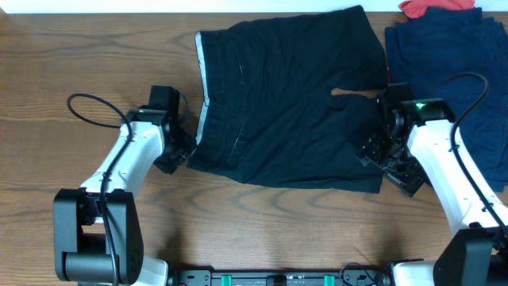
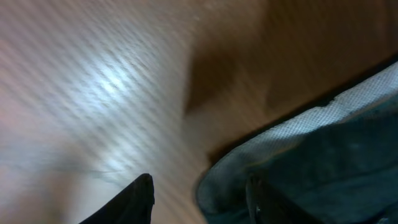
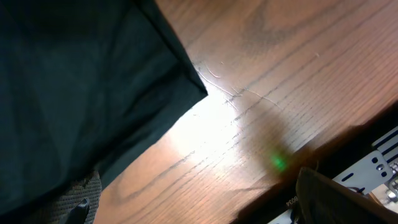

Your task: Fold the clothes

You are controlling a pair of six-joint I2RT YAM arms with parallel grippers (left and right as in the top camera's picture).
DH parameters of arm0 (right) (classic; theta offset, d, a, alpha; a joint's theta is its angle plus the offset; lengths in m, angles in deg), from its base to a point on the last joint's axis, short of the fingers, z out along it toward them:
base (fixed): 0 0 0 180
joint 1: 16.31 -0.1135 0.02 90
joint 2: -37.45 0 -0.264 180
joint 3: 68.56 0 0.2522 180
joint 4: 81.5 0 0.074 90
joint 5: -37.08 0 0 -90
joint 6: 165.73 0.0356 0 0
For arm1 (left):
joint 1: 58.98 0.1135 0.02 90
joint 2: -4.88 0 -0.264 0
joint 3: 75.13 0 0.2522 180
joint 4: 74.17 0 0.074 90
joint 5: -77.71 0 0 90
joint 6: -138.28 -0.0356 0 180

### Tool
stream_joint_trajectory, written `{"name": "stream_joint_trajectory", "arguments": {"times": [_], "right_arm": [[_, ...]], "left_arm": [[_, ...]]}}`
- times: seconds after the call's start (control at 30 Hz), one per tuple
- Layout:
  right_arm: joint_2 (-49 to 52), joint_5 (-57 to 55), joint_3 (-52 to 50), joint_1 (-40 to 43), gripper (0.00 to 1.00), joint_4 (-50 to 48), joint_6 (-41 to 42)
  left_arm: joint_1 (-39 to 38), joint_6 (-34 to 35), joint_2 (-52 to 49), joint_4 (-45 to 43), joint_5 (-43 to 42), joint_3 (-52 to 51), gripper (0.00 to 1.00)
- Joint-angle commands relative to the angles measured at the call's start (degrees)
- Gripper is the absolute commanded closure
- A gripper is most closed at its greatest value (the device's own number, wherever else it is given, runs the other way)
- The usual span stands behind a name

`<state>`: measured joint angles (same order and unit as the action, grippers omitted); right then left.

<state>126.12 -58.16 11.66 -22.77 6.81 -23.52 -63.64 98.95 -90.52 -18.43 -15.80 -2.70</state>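
Observation:
The black shorts point(image 1: 286, 103) lie spread flat on the wooden table, with the light grey waistband point(image 1: 203, 79) at the left and the two legs at the right. My left gripper point(image 1: 181, 147) sits at the waistband's near corner. In the blurred left wrist view its fingers stand apart, open point(image 2: 199, 202); the grey waistband corner point(image 2: 298, 134) lies by the right finger, with bare wood beside the left one. My right gripper point(image 1: 379, 151) is at the near right leg hem, wide open point(image 3: 199, 205). One padded finger point(image 3: 84, 196) sits at the hem's edge. The hem corner point(image 3: 186, 87) lies flat.
Navy blue garments point(image 1: 452, 56) lie at the back right, close behind the right arm, and a red-orange garment point(image 1: 432, 8) lies at the back edge. The table's front edge and the arms' base rail point(image 1: 286, 278) run along the near side.

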Motion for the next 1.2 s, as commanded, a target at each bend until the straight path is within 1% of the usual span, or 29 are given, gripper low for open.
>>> {"name": "stream_joint_trajectory", "arguments": {"times": [0.0,0.13,0.27,0.43,0.53,0.7,0.87,0.93,1.03,1.17], "right_arm": [[0.07,0.46,-1.73,-0.37,0.02,-1.16,1.62],[0.07,1.68,-2.84,-0.37,0.01,-2.60,1.62],[0.07,1.66,-2.91,-0.37,0.01,-2.58,1.57],[0.07,1.66,-2.91,-0.37,0.01,-2.58,1.55],[0.07,1.66,-2.91,-0.37,0.01,-2.58,1.55],[0.07,1.64,-2.91,-0.37,0.01,-3.04,1.40],[0.07,1.62,-2.91,-0.37,0.01,-3.21,1.31],[0.07,1.62,-2.91,-0.37,0.01,-3.23,1.18],[0.07,1.60,-2.91,-0.37,0.01,-3.43,0.87],[0.07,1.60,-2.91,-0.37,0.01,-4.11,-0.31]], "left_arm": [[-2.03,4.98,-0.09,-2.32,-1.18,-1.14,0.50],[-4.57,6.05,-0.09,-6.99,-1.20,-3.43,0.50],[-5.44,6.62,-0.09,-7.76,-1.62,-4.46,0.50],[-5.44,6.40,-0.09,-6.47,-5.18,-4.46,0.50],[-5.42,4.35,-0.09,-4.22,-5.05,-4.46,0.50],[-5.95,4.24,-0.09,-1.66,-7.58,-4.46,0.50],[-6.08,3.76,-0.09,-1.49,-7.34,-4.46,0.50],[-6.08,2.45,-0.09,-1.18,-7.39,-4.46,0.50],[-6.01,-1.99,-0.09,-0.57,-7.37,-4.46,0.50],[-6.05,-2.95,-0.09,0.83,-8.24,-4.46,0.49]]}}
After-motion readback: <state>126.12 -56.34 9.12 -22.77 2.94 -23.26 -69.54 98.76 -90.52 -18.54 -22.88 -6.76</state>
